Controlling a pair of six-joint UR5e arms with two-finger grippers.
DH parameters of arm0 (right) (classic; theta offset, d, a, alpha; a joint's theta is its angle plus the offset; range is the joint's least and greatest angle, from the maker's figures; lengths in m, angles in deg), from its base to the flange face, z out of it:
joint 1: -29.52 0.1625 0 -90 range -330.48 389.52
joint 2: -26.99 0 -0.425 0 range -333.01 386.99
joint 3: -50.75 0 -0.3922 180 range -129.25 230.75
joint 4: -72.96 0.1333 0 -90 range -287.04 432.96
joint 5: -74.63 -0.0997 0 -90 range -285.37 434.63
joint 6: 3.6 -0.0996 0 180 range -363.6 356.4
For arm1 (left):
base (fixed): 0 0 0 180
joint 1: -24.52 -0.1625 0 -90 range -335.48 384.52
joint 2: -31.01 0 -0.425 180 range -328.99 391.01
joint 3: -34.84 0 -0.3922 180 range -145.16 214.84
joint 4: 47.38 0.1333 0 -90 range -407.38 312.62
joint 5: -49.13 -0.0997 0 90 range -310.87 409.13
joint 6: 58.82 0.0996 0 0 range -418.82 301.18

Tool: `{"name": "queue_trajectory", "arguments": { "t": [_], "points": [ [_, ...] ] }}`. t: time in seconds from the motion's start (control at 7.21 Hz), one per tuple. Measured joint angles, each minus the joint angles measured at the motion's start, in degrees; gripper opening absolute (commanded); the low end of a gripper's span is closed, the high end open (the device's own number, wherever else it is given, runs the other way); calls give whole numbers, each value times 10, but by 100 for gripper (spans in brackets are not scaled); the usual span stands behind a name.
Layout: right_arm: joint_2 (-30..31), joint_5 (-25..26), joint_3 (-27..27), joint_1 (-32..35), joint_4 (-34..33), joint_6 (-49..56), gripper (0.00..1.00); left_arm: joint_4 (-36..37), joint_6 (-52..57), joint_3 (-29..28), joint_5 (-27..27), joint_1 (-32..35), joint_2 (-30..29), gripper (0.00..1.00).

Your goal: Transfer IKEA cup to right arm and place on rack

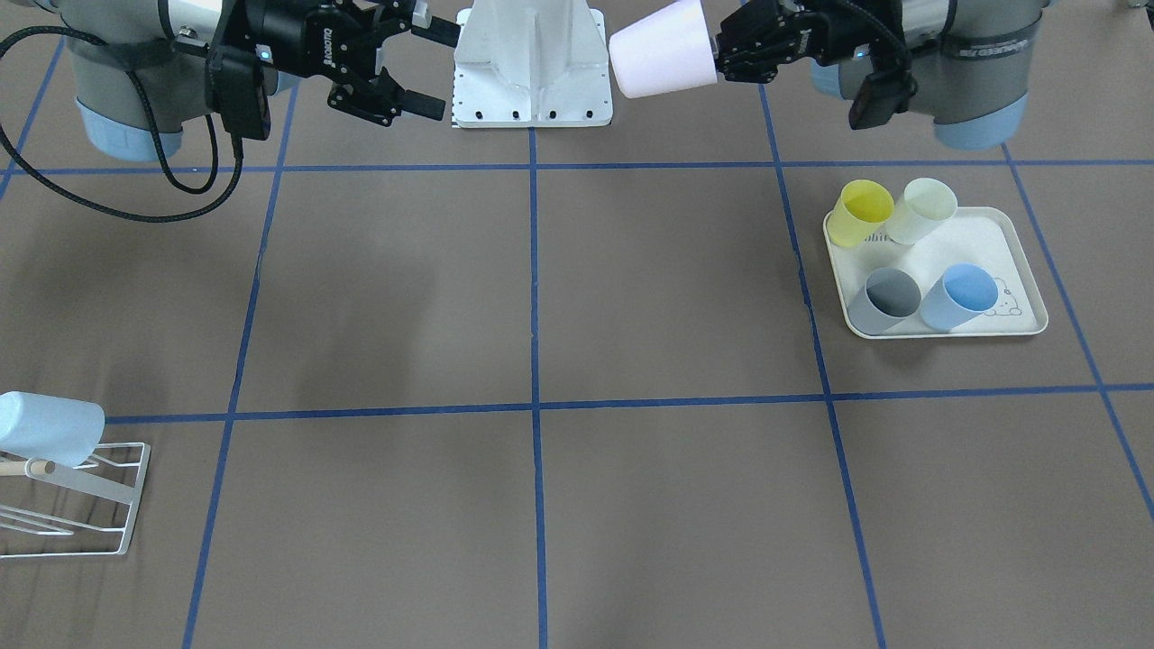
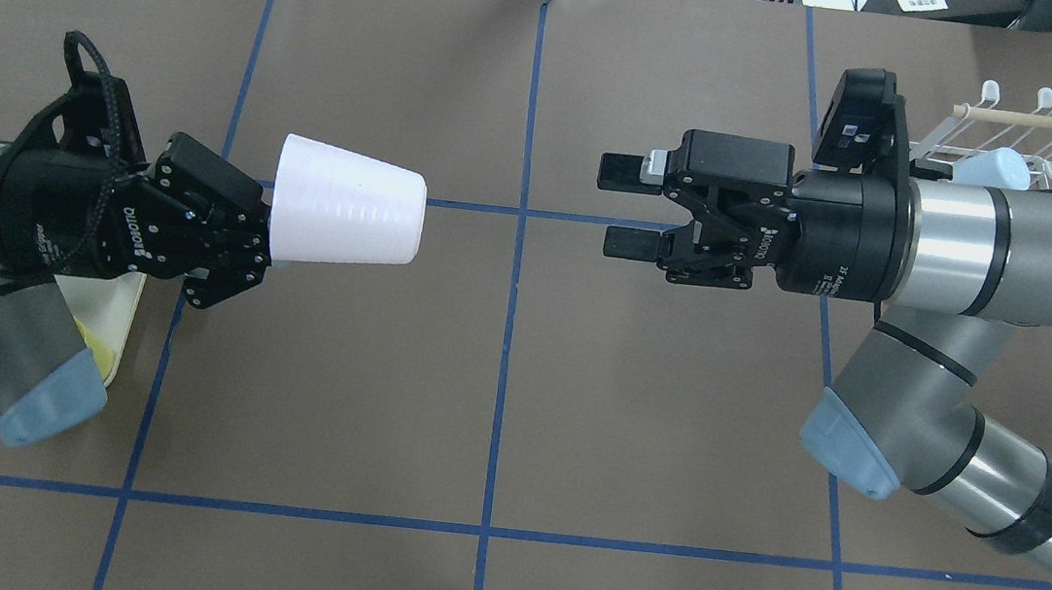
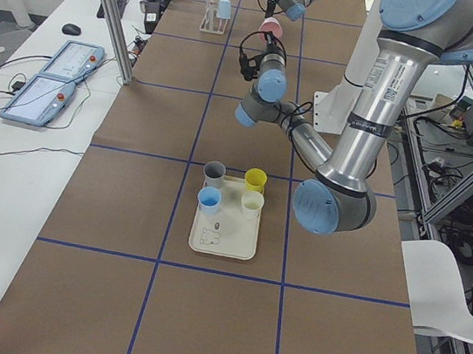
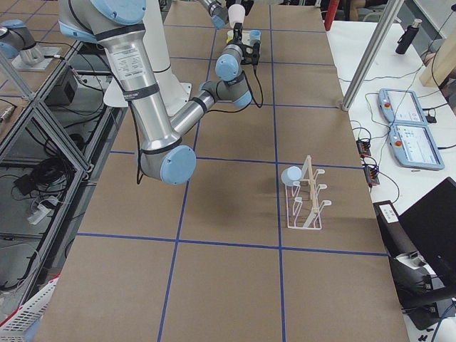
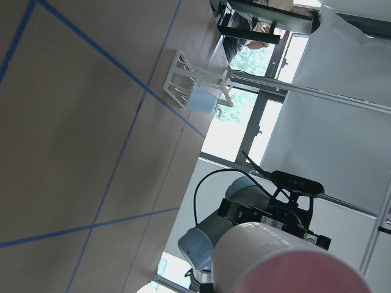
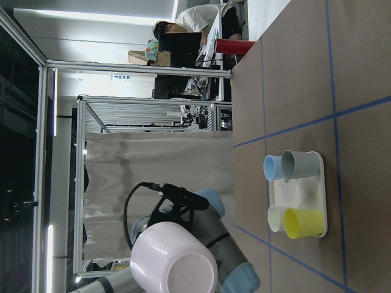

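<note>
Holding cup (image 2: pixel 348 205) by rim, L gripper (image 2: pixel 264 240) faces spread R gripper (image 2: pixel 625 208), well apart.

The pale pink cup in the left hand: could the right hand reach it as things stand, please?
Probably yes: the open right hand faces the base of the pale pink cup, with nothing between them.

The left arm (image 2: pixel 4 328) and right arm (image 2: pixel 1029 255) are silver-and-grey tubes with pale blue joint caps, the left gripper (image 2: pixel 264 230) and right gripper (image 2: pixel 625 208) black with white lettering, a black cable (image 1: pixel 135 212) looping off the right wrist.
</note>
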Motion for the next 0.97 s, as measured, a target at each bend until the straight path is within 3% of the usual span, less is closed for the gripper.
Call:
{"name": "queue_trajectory", "arguments": {
  "t": [0.42,0.97],
  "points": [
    [-32,9,1,-19,12,-21,98,-51,-16,-2,-97,-76,-19,0],
    [-49,10,1,-44,14,-23,98,-55,-20,-22,-118,-87,-50,0]
  ]
}}
